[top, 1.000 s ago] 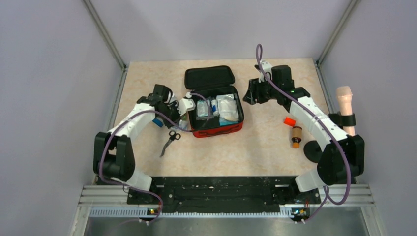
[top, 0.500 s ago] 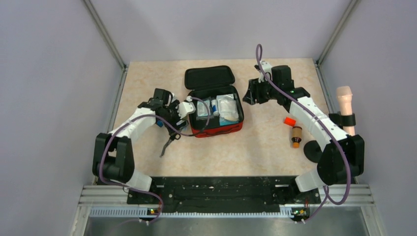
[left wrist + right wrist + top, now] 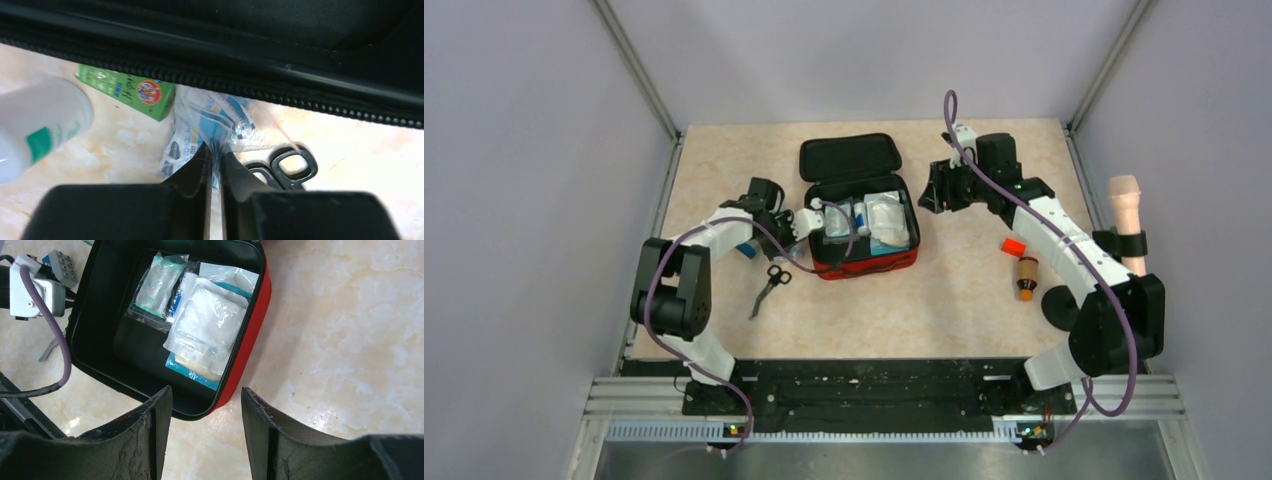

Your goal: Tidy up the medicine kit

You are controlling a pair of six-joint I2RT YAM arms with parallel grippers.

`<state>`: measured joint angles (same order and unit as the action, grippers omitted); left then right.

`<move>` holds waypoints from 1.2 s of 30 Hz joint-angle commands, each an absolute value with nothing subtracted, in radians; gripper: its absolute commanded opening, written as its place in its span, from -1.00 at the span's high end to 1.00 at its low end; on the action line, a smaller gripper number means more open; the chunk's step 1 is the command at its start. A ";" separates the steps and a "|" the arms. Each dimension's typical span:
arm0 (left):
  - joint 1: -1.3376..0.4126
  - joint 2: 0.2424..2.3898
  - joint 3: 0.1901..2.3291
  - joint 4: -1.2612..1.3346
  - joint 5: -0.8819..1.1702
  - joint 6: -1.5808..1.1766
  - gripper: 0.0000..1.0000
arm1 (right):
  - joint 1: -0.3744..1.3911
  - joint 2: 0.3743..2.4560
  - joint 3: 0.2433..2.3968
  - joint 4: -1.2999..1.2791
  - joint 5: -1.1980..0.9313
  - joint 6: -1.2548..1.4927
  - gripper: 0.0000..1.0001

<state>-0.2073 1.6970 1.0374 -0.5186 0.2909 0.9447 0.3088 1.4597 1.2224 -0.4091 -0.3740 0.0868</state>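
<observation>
The medicine kit (image 3: 902, 262) lies open mid-table, its red wall toward me and its black lid (image 3: 851, 157) flipped back. Several white and blue packets (image 3: 207, 322) lie inside it. My left gripper (image 3: 807, 221) is at the kit's left wall. In the left wrist view this gripper (image 3: 215, 152) is shut on a clear plastic packet with blue print (image 3: 227, 112), just outside the kit's black zip edge (image 3: 300, 70). My right gripper (image 3: 932, 190) is open and empty beside the kit's right wall; the wrist view shows it (image 3: 206, 395) over the kit's red corner (image 3: 250, 355).
Black scissors (image 3: 771, 283) lie left of the kit, and their handles (image 3: 287, 165) show beside the packet. A green box (image 3: 127, 90) and a white bottle (image 3: 40, 125) lie nearby. An orange-red cap (image 3: 1013, 245), a brown bottle (image 3: 1026, 275) and a black disc (image 3: 1060, 303) lie at right.
My left arm has swung its elbow inward and the gripper has shifted slightly right, toward the kit's left wall. The scissors show fully again. The right arm has not moved.
</observation>
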 commanded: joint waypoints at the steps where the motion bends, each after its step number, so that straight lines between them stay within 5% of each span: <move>1: -0.207 1.688 1.101 -0.608 0.316 0.954 0.96 | 0.304 1.437 1.229 -0.390 -0.369 0.077 -0.05; 10: -0.217 1.411 1.161 -0.869 0.508 0.919 1.00 | 0.303 1.482 1.276 -0.386 -0.379 0.084 -0.05; 15: -0.309 1.347 1.230 -0.755 0.526 0.725 1.00 | 0.304 1.501 1.282 -0.381 -0.388 0.096 -0.05; 30: -0.469 1.781 1.483 -0.528 0.198 0.532 1.00 | 0.304 1.476 1.288 -0.398 -0.384 0.082 -0.05; 36: -0.469 1.828 1.470 -0.504 0.131 0.523 0.70 | 0.302 1.446 1.256 -0.397 -0.361 0.068 -0.05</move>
<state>-0.4664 1.8252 1.4364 -0.5522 0.1886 0.5472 0.3088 1.5116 1.2568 -0.4126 -0.3779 0.0856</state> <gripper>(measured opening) 0.082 0.525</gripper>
